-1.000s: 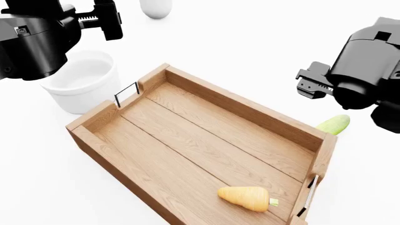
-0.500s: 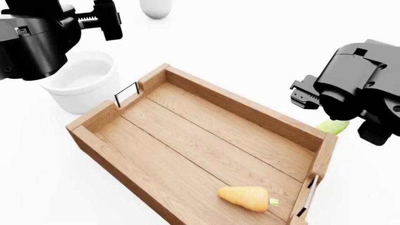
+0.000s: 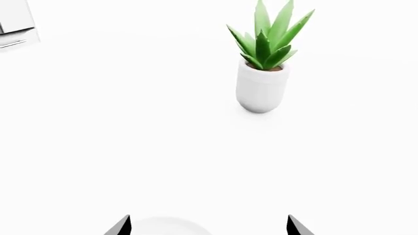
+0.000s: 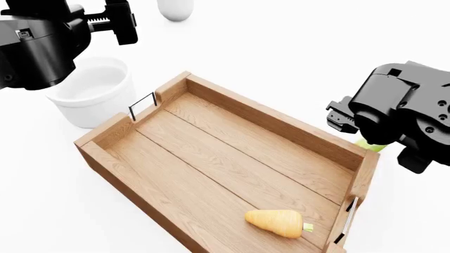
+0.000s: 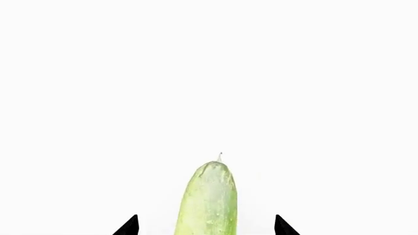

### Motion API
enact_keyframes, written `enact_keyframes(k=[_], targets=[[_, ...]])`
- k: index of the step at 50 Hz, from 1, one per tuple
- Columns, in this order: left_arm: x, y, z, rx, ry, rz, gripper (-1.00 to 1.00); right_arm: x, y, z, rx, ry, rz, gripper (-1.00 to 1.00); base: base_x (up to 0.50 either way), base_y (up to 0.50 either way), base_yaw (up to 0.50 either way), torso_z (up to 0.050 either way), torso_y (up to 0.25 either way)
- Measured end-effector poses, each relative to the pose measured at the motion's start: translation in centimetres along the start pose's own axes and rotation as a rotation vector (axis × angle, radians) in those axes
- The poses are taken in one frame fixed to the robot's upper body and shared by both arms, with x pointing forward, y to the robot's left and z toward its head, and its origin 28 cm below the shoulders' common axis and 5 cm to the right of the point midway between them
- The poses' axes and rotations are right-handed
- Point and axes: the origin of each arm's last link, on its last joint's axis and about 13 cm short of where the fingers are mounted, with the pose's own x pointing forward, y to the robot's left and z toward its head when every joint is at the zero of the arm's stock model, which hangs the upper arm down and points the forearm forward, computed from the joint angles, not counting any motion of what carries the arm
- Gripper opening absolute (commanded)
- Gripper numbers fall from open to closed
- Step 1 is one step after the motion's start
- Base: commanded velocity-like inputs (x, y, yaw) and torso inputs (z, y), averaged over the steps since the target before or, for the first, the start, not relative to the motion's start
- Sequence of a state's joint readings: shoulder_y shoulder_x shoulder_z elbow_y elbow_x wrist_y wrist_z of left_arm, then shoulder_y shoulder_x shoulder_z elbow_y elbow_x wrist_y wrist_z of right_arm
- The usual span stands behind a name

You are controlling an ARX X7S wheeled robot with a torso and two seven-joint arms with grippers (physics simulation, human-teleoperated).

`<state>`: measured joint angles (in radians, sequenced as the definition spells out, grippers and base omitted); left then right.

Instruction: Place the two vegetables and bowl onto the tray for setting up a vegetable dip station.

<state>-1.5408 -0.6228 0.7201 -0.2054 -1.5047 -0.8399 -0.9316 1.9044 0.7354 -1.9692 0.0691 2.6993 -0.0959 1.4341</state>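
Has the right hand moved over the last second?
Yes. Against the tray, the right hand has dropped down and toward the tray's far right corner, now covering most of the cucumber lying outside it.

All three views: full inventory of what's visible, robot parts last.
tray: 1, light-brown wood, wire handles, centre of the head view
carrot: 1, orange, lying inside the tray near its right end
cucumber: 1, light green, on the white surface outside the tray's right end
bowl: 1, white, outside the tray's left end
potted plant: 1, green leaves, white pot, beyond the bowl
left gripper: black, open, above the bowl
right gripper: black, open, straddling the cucumber
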Motion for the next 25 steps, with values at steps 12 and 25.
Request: enact_keyframes(k=[12, 25], targets=[[0.0, -0.02, 0.04, 0.0, 0.0, 0.0, 1.0, 0.2, 0.03, -0.02, 0.014, 0.0, 0.012, -1.0, 0.0, 0.0, 0.0, 0.0, 0.0], [-0.01, 0.0, 0.01, -0.002, 0.0, 0.001, 1.0, 0.52, 0.01, 0.08, 0.018, -0.008, 0.021, -1.0, 0.0, 0.0, 0.0, 0.0, -0.002]])
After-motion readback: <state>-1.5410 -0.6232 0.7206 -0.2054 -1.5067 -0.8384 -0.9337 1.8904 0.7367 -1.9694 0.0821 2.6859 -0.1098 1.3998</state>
